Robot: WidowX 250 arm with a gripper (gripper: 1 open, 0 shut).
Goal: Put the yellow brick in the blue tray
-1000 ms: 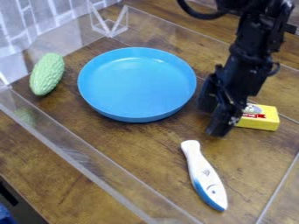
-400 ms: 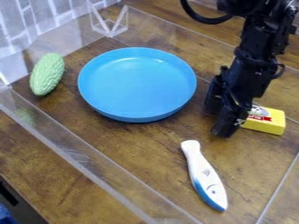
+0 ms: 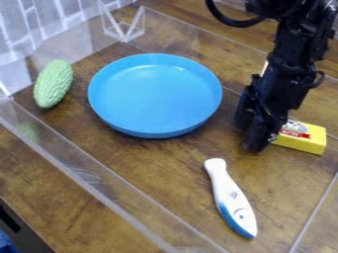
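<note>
A: Looking at the right side of the wooden surface (image 3: 119,188), we've got the black arm (image 3: 294,59) coming straight down with its pincer (image 3: 264,133) right at the yellow brick (image 3: 302,137). The brick sits flat on the wood, with the red-and-white label facing up, and its left end is hidden behind the pincer.

B: Yeah, we see the same. Can we tell if it's actually got hold of the brick though?

A: Honestly no. The fingers are dark against a dark body and they cover that end of the brick, so we can't tell how wide they stand or whether they're pinching it.

B: Fair. And the blue tray (image 3: 154,94)?

A: Left of the arm, near but not touching it, with nothing in it. The brick is outside the tray, off to its right.

B: We've also got the green bumpy vegetable (image 3: 53,83) to the left of the tray, and the white-and-blue handheld tool (image 3: 230,197) lying on the wood in front of the pincer.
</note>
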